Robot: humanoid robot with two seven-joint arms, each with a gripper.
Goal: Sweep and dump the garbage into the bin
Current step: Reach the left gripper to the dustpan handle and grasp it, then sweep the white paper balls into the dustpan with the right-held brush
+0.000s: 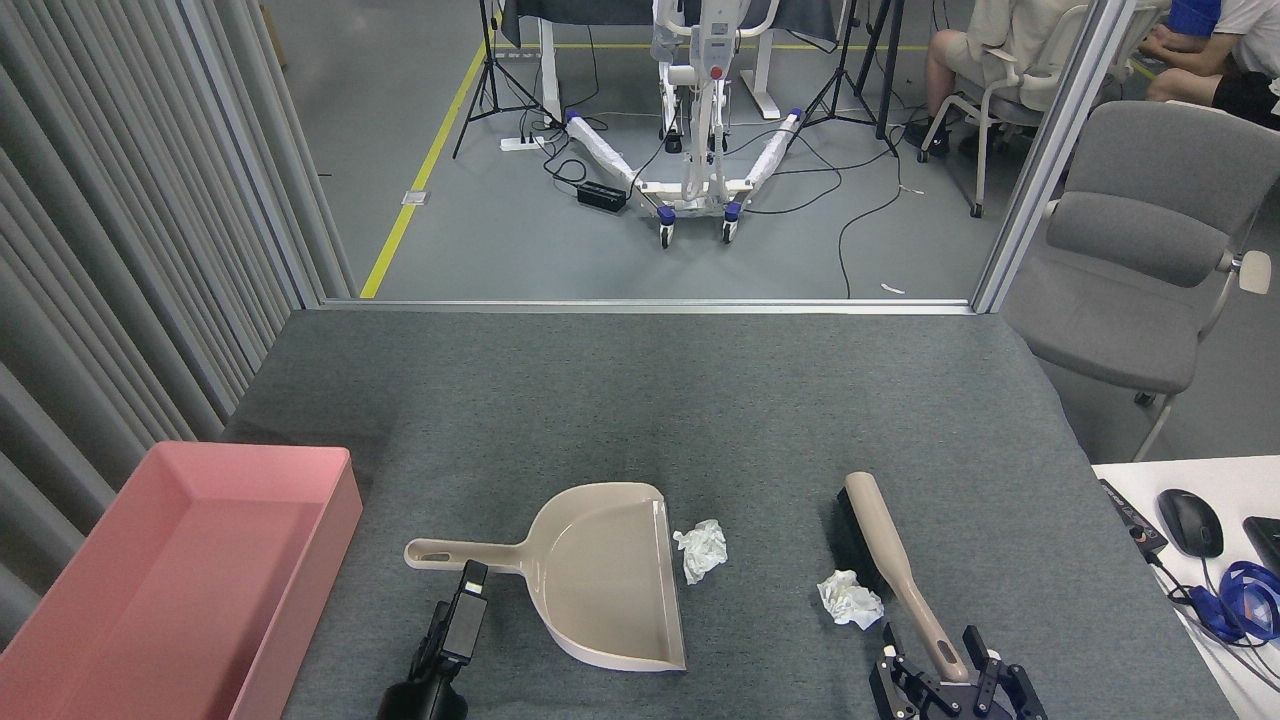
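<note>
A beige dustpan [610,575] lies at the table's centre, its handle pointing left. One white tissue wad [703,548] rests against its open right lip. A second wad [850,598] lies beside the black bristles of a beige hand brush [878,525]. The pink bin [180,570] sits at the near left edge. My right gripper [932,648] is open, its fingertips [889,640] standing on either side of the brush handle's near end. Seen edge-on and dark, my left gripper [468,585] hovers just below the dustpan handle.
Grey felt covers the table [640,400]. A white side desk [1200,500] at the right holds a mouse and blue cables. A grey chair [1150,260] stands beyond the right corner. Seated people and equipment stands are on the floor behind.
</note>
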